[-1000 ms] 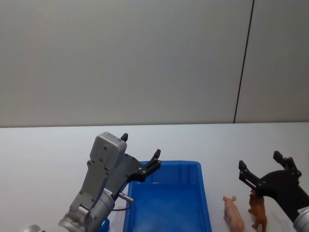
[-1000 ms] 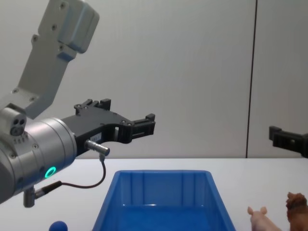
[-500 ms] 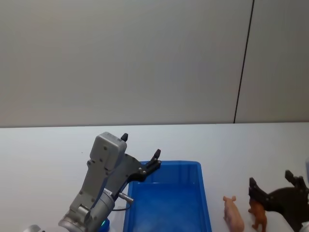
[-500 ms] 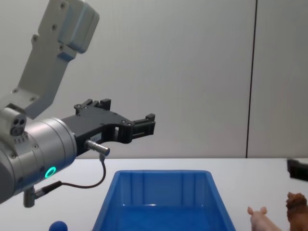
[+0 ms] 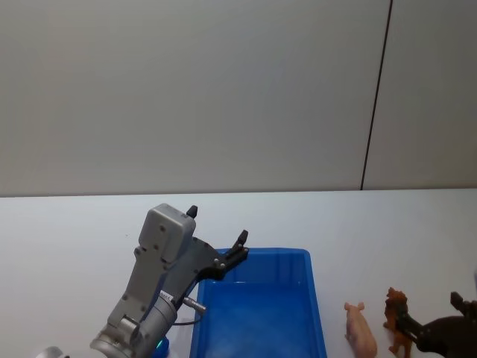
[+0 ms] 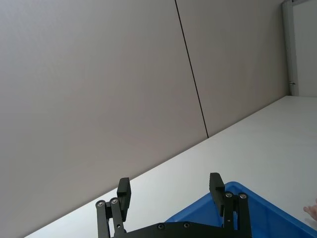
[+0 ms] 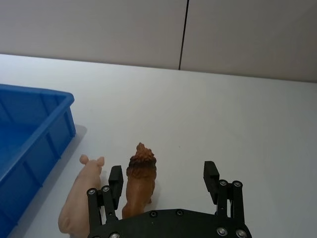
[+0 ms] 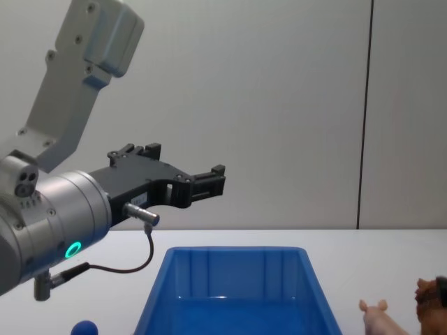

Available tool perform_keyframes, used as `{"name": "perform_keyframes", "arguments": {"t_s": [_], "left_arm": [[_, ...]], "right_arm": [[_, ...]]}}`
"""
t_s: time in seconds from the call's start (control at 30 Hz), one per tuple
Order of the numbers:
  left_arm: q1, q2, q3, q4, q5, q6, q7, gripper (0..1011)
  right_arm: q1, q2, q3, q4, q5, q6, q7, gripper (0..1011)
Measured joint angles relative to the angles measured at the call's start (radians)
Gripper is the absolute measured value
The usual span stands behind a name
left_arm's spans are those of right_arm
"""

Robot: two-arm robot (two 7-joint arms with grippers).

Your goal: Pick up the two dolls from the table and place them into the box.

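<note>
The brown lion (image 5: 397, 319) and the pale pink pig (image 5: 360, 329) stand side by side on the white table (image 5: 74, 239), just right of the blue box (image 5: 276, 254). My right gripper (image 5: 428, 313) is low at the lion, open. In the right wrist view the lion (image 7: 141, 178) stands between the fingers of that gripper (image 7: 163, 173), close to the finger on the pig's side, and the pig (image 7: 81, 198) is just outside it. My left gripper (image 5: 217, 224) hangs open and empty above the box's far left corner.
A small blue ball (image 8: 85, 326) lies on the table left of the box (image 8: 237, 252). The left arm's grey housing (image 8: 84, 63) rises high on the left. A plain wall with one dark vertical seam stands behind the table.
My right gripper has dropped and drawn back, from above the lion down to its level, so its fingers now straddle the lion. The left arm, box and dolls have not moved.
</note>
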Motion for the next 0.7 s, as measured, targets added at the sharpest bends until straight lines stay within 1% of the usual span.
{"name": "perform_keyframes", "arguments": {"t_s": [0.3, 0.53, 0.7], "left_arm": [[0.0, 0.0, 0.0, 0.0, 0.0, 0.0, 0.0, 1001], [0.0, 0.0, 0.0, 0.0, 0.0, 0.0, 0.0, 1001], [0.0, 0.0, 0.0, 0.0, 0.0, 0.0, 0.0, 1001]], "right_arm": [[-0.007, -0.002, 0.005, 0.037, 0.013, -0.014, 0.028, 1001], [-0.008, -0.008, 0.005, 0.07, 0.02, -0.041, 0.061, 1001], [-0.009, -0.012, 0.004, 0.086, 0.024, -0.043, 0.07, 1001]]}}
